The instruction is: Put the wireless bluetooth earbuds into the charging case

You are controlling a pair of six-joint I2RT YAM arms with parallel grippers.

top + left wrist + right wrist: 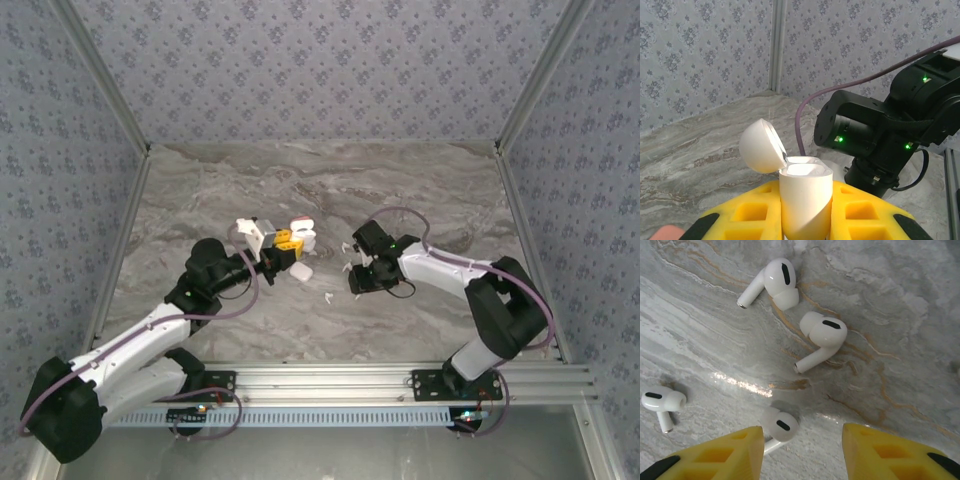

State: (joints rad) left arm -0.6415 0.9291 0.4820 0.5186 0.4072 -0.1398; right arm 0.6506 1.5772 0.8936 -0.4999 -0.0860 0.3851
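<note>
My left gripper (805, 192) is shut on a white charging case (806, 200) and holds it upright between its yellow fingers. The case's lid (760, 146) is flipped open to the left. In the top view this gripper (287, 243) hovers left of the table's centre. My right gripper (802, 432) points down at the marble, open. A white earbud (780, 424) lies between its fingers, close against the left fingertip (747, 445), its stem partly hidden. Three more white earbuds lie nearby: one (771, 280) at the top, one (822, 332) in the middle, one (661, 402) at the left.
In the top view a small white object (301, 271) lies just below the left gripper, and a loose earbud (328, 297) rests nearer the front. The right arm's black wrist (875, 135) stands to the right of the held case. Patterned walls enclose the marble table (440, 200).
</note>
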